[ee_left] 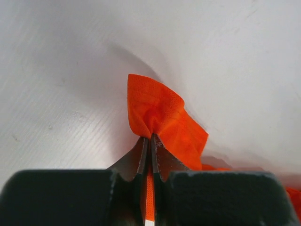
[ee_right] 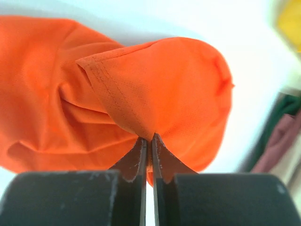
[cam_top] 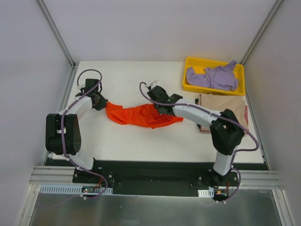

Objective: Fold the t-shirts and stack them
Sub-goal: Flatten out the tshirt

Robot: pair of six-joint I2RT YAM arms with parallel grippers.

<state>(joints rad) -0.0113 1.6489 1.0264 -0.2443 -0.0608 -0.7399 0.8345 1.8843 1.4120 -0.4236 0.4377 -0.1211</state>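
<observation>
1. Orange-red t-shirt (cam_top: pixel 141 115): lies bunched and creased near the middle of the table (cam_top: pixel 127 75), stretched left to right between the two arms. No fold is formed.
2. Left gripper (ee_left: pixel 150 138): jaws together, clamped on a corner of the orange-red t-shirt at its left end. The cloth puckers where it is pinched.
3. Right gripper (ee_right: pixel 149 137): jaws together, clamped on a hemmed edge of the same shirt at its right end.
4. Lavender t-shirt (cam_top: pixel 211 77): crumpled inside the yellow tray (cam_top: pixel 214 61) at the far right corner. It is not folded.
5. Tan t-shirt (cam_top: pixel 221 104): lies on top of other folded shirts just near of the tray, partly hidden by the right arm. It appears to be folded already; how neatly cannot be told.
6. Progress, as judged: roughly three shirts of five are dealt with. The orange-red shirt is gripped at two points, probably for spreading out before folding.
7. Outstanding: flatten and fold the orange-red shirt, place it on the tan one, then take the lavender shirt from the tray, fold it and stack it.
</observation>
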